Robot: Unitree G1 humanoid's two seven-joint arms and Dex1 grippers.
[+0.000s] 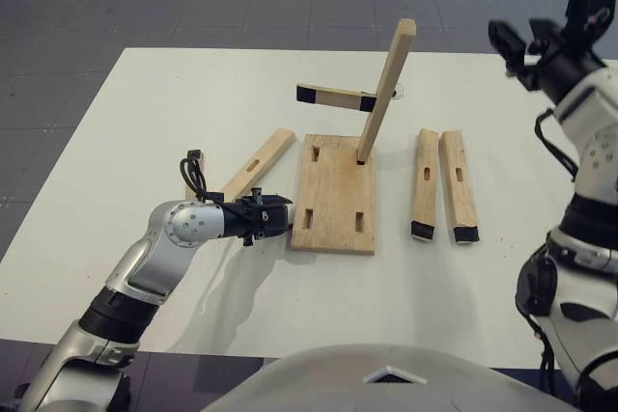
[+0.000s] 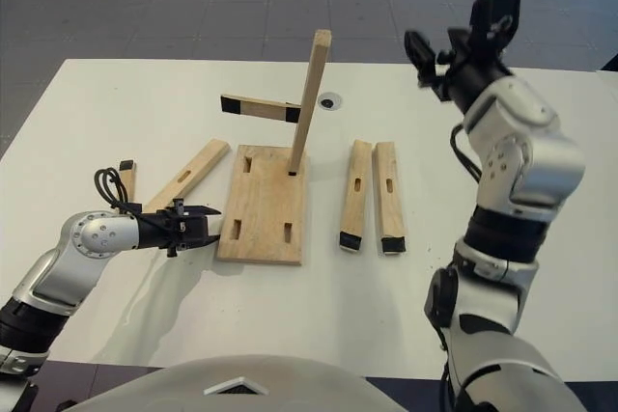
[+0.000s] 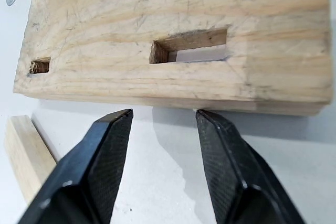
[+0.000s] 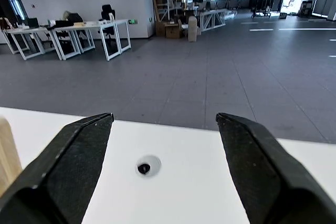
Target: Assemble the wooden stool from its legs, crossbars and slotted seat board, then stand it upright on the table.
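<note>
White table [image 1: 145,103]: left gripper [image 3: 164,115] agape beside seat board [image 1: 333,195], perhaps touching.

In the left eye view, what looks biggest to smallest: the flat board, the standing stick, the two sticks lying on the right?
1. flat board
2. standing stick
3. inner lying stick and outer lying stick: they look alike, so a tie.

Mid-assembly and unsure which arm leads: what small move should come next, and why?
Probably lower the right end effector toward the loose leg lying just right of the seat board. It is open, empty and raised over the table, only one upright leg is slotted in, and the left end effector sits open at the board's near left edge.
</note>
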